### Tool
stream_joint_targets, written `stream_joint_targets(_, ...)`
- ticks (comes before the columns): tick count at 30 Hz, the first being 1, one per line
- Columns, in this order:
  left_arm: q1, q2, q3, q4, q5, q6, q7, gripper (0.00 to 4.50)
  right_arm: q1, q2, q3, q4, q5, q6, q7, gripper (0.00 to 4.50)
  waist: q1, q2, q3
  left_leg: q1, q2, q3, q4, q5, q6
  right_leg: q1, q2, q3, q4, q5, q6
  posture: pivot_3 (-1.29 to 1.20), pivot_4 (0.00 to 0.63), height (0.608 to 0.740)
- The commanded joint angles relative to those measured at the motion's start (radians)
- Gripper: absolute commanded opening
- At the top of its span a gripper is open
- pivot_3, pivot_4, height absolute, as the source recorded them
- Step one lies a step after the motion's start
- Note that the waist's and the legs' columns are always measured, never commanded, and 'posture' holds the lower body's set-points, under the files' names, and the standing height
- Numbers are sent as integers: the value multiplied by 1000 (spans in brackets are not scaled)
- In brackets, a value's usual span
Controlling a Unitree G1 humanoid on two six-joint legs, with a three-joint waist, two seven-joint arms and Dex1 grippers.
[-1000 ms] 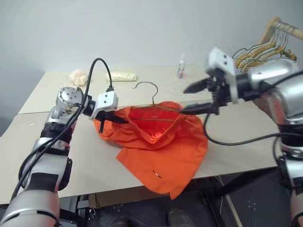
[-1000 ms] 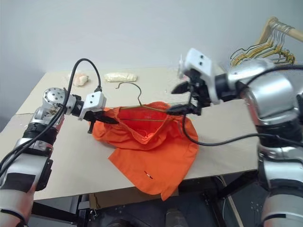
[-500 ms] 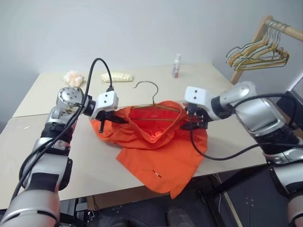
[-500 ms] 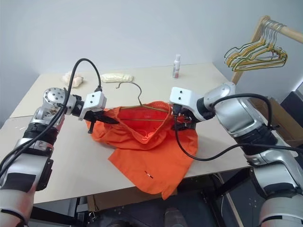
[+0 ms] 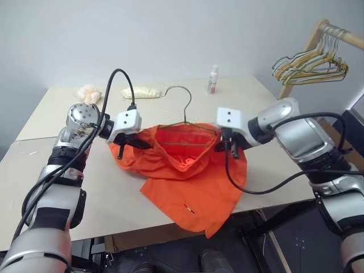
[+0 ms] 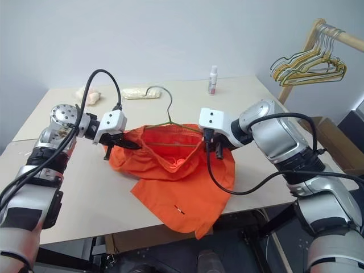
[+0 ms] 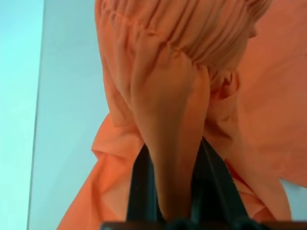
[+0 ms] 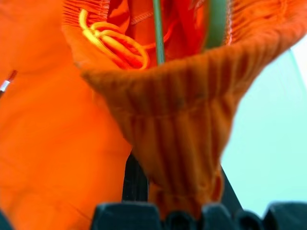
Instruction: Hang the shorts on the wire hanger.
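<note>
In the left eye view the shorts (image 5: 190,170) lie on the bench (image 5: 85,187), one leg hanging over its near edge, with the wire hanger (image 5: 185,116) standing in their waistband. The left gripper (image 5: 138,143) pinches the waistband's left end and the right gripper (image 5: 226,147) its right end. In the left wrist view gathered cloth sits clamped between the fingers (image 7: 139,187). In the right wrist view the ribbed elastic is likewise clamped, the hanger's wire inside the opening. Soft, light cloth: the waistband looks the best hold. Containers here: a small bottle and a cardboard box.
</note>
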Motion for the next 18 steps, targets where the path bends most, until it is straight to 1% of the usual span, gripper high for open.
stream_joint_targets(1,-62,-3,45,-34,-89,43,-24,1388,31,-26,-88,-61,80,105,14,0,1,0,0,0,0,0,0,0,0,0,0,0,0,0,0,-167,0,740)
stream_joint_targets(4,-76,-7,87,-62,-166,135,-24,2321,105,-50,-149,-114,150,227,-8,0,0,0,0,0,0,-1,0,0,0,0,0,0,0,0,0,-171,0,740)
stream_joint_targets(7,-72,-6,161,-121,-237,235,17,3203,242,-83,-259,-203,226,371,-66,0,2,0,0,0,0,-1,0,-1,1,0,0,-1,0,0,0,-173,0,740)
stream_joint_targets(8,-57,-5,195,-164,-272,285,56,3473,324,-90,-333,-250,241,443,-102,0,1,0,0,0,0,-1,0,-1,1,0,0,-1,0,0,0,-181,1,740)
stream_joint_targets(9,-39,-7,224,-211,-303,331,86,3619,391,-91,-402,-290,252,512,-136,0,-2,0,0,0,0,-1,0,-1,2,1,0,0,0,0,0,-186,6,740)
stream_joint_targets(10,-17,-10,248,-260,-331,370,111,3619,450,-87,-474,-325,257,575,-164,0,4,0,0,3,0,-1,0,-1,2,2,0,1,1,0,0,-186,6,740)
stream_joint_targets(14,95,-42,319,-532,-465,565,242,3619,628,-62,-746,-478,293,777,-260,0,15,0,0,-1,-1,-3,0,-1,1,1,-1,1,0,0,1,-222,23,740)
stream_joint_targets(16,138,-64,341,-639,-517,629,305,3619,711,-61,-867,-528,318,812,-291,0,23,0,0,1,-1,-3,1,-2,3,3,-2,2,1,0,1,-241,24,740)
stream_joint_targets(18,160,-89,355,-704,-552,663,366,3619,773,-57,-952,-561,347,816,-333,0,26,0,0,8,0,-3,0,-3,5,11,-1,1,-2,-1,1,-255,26,740)
